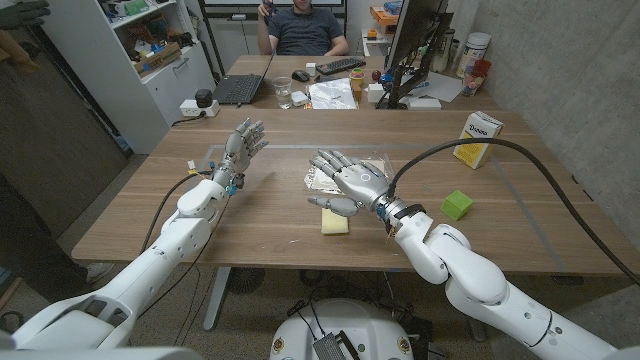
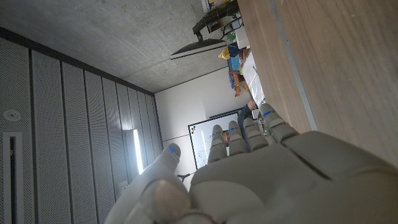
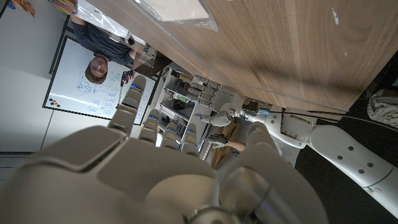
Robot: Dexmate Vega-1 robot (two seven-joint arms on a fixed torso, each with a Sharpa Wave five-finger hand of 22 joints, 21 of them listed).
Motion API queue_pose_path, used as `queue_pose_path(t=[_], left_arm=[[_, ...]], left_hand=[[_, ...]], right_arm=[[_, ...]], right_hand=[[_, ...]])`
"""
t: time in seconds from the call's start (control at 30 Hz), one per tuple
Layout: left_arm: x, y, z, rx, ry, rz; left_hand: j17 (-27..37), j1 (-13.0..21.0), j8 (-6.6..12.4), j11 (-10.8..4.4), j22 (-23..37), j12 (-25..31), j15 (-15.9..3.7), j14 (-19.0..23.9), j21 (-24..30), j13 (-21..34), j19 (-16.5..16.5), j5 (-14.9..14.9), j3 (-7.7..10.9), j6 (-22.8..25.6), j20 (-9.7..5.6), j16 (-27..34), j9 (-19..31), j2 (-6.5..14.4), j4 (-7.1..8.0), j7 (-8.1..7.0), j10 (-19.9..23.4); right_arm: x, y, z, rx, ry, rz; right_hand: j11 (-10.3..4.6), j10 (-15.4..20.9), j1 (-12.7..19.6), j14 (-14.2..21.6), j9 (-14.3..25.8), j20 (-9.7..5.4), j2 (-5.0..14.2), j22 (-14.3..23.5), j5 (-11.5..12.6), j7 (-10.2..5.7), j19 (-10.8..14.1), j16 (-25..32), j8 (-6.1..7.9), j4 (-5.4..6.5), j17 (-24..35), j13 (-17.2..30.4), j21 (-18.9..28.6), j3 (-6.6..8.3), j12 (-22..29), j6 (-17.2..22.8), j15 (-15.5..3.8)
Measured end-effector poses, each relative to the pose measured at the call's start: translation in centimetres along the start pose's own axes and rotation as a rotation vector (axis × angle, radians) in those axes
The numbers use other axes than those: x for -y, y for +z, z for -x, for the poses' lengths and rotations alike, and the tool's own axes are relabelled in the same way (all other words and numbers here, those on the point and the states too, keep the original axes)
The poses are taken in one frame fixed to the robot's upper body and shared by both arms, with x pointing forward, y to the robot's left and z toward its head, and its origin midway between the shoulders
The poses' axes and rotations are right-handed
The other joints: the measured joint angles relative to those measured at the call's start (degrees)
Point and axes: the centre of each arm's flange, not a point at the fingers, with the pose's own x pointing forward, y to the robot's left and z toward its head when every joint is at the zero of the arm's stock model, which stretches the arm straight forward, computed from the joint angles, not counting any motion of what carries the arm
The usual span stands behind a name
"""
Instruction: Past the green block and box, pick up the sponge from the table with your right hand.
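The yellow sponge (image 1: pixel 335 221) lies just below frame centre, near the table's (image 1: pixel 150 215) front edge. The right hand (image 1: pixel 349 182) hovers above it, fingers spread, holding nothing. The green block (image 1: pixel 457 205) and box (image 1: pixel 479 138) sit right. The left hand (image 1: pixel 240 150), open and empty, stands centre-left.

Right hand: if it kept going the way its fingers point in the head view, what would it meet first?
Probably the fingers of the left hand, across the gap to the left. The yellow sponge lies back beneath the thumb, not ahead.

White-shelled arms, grey fingers (image 1: pixel 325 163), seemingly blue-marked, black cables.
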Motion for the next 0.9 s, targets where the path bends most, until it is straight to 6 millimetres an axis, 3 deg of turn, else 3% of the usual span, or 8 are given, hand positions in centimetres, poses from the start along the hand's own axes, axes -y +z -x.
queue_pose_path(t=[0.4,0.5,0.9], left_arm=[[0.3,0.2,-0.2,0.006,-0.01,-0.002],[0.3,0.2,-0.2,0.008,-0.012,-0.002],[0.4,0.4,-0.1,0.011,-0.015,-0.006]], left_hand=[[0.0,0.0,0.0,0.0,0.0,0.0,0.0,0.0,-0.24,0.0,0.0,0.0,-0.23,0.0,0.0,0.0,0.0,0.0,0.23,0.0,0.0],[0.0,0.0,0.0,0.0,0.0,0.0,0.0,0.0,-0.24,0.0,0.0,0.0,-0.24,0.0,0.0,0.0,0.0,0.0,0.23,0.0,0.0],[0.0,0.0,0.0,0.0,0.0,0.0,0.0,0.0,-0.24,0.0,0.01,0.0,-0.23,0.0,0.0,0.0,0.0,0.0,0.23,0.0,0.0]], right_arm=[[-1.8,-0.7,-0.2,-0.028,0.062,0.01],[-2.1,-0.8,-0.2,-0.03,0.085,0.014],[-3.6,-1.1,0.2,-0.05,0.187,0.035]], right_hand=[[0.31,-0.74,0.29,-0.31,0.29,0.0,-0.29,0.0,0.0,-0.47,0.62,0.0,0.44,-0.4,0.0,0.0,-0.52,-0.07,0.0,1.02,-0.31],[0.92,-2.0,0.54,-0.31,0.29,-0.01,-0.54,0.0,0.0,-1.77,1.44,0.0,0.38,-0.74,-0.08,0.0,-0.76,-0.24,0.0,0.09,-0.31],[1.38,-5.91,2.73,-1.26,0.28,-0.01,-2.26,0.0,0.73,-2.56,3.48,0.0,-0.51,-2.61,-0.29,0.0,-1.51,-0.54,0.01,-4.84,0.63]])
